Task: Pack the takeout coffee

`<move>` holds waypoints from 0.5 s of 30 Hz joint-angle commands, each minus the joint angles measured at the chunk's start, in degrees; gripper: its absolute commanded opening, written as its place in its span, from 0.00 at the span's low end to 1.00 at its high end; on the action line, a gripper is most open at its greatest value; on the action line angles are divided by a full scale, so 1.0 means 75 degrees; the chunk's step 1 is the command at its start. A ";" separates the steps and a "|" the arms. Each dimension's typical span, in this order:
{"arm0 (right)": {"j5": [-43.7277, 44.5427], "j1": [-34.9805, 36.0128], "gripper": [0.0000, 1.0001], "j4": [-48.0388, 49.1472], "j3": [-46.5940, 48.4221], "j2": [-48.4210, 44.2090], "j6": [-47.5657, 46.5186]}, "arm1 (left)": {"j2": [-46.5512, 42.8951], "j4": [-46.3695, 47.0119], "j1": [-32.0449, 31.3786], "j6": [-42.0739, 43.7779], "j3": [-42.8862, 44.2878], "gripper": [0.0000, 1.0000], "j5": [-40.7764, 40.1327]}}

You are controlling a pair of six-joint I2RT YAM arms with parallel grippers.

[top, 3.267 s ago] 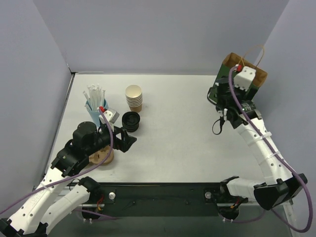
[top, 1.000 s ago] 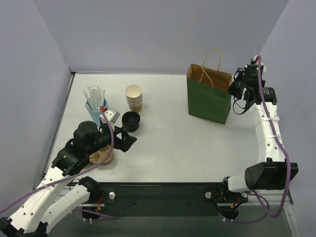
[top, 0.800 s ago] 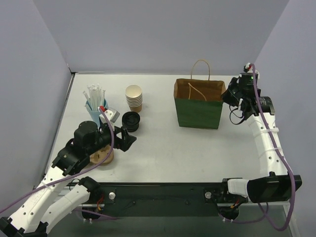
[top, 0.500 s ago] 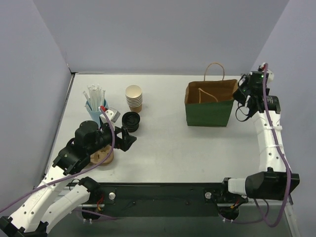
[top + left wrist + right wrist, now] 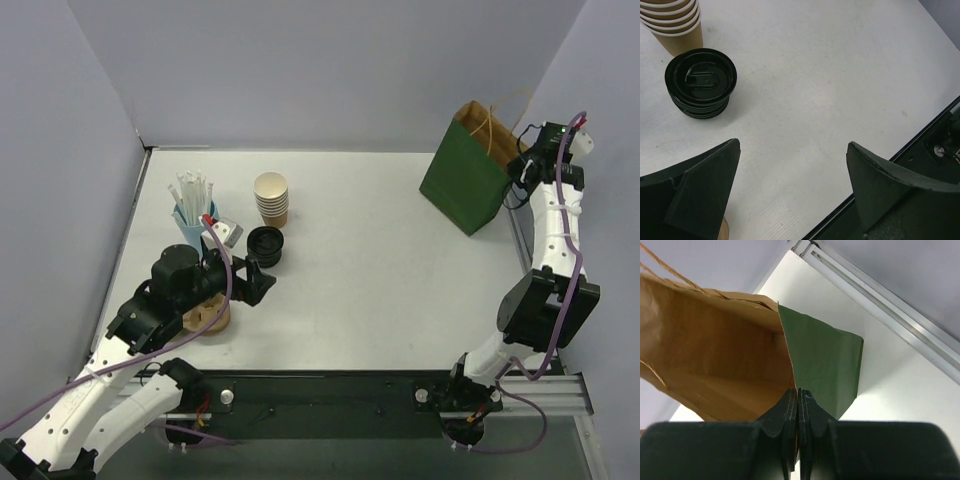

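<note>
While the right fingers [image 5: 522, 166] are pinching the tilted green bag [image 5: 463, 183] at the table's [image 5: 380, 280] far corner, the kraft cup carrier [image 5: 207, 318] is sitting half-hidden under the left arm, by the left fingers [image 5: 257, 285]. Left wrist: they're gaping wide, empty. Right wrist: bag rim's getting clamped. Next, I'm guessing: standing the bag up, then grabbing the carrier.

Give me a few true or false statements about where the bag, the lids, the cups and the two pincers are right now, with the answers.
1. The right pincer is shut on the rim of the green paper bag. True.
2. The stack of black lids sits beside the stack of tan cups. True.
3. The left pincer grips a black lid. False: the left pincer is open and holds nothing; the lids lie on the table ahead of it.
4. The green paper bag stands upright in the middle of the table. False: it is tilted, at the table's far right corner.
</note>
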 commanded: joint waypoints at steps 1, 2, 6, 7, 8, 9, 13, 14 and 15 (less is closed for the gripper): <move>-0.0038 -0.0218 0.11 0.0390 0.0418 0.0169 0.0200 | -0.0050 0.0052 -0.0019 0.0114 0.0107 0.97 -0.0139; -0.0039 -0.0230 0.19 0.0379 0.0453 0.0205 0.0211 | -0.0039 0.0063 -0.0019 0.0114 0.0119 0.97 -0.0162; -0.0332 -0.0242 0.46 0.0274 0.0477 0.0124 0.0153 | -0.0062 0.0029 -0.0019 0.0114 0.0119 0.97 -0.0303; -0.0297 -0.0231 0.52 0.0204 0.0558 0.0019 0.0129 | -0.0085 0.0040 -0.0019 0.0114 0.0119 0.97 -0.0338; -0.0227 -0.0219 0.60 -0.0006 0.0582 -0.0029 0.0118 | -0.0085 0.0017 -0.0007 0.0114 0.0119 0.97 -0.0419; -0.0145 -0.0207 0.64 -0.0077 0.0605 -0.0087 0.0106 | -0.0097 0.0017 -0.0019 0.0103 0.0119 0.97 -0.0490; 0.0404 -0.0009 0.73 -0.0464 0.0769 -0.0555 -0.0337 | -0.0179 -0.0053 -0.0007 0.0068 0.0166 0.97 -0.0911; 0.0453 0.0015 0.77 -0.0569 0.0851 -0.0649 -0.0444 | -0.0202 -0.0100 -0.0019 0.0056 0.0166 0.97 -0.1040; 0.0453 0.0039 0.80 -0.0652 0.0910 -0.0720 -0.0549 | -0.0214 -0.0124 -0.0019 0.0021 0.0166 0.97 -0.1285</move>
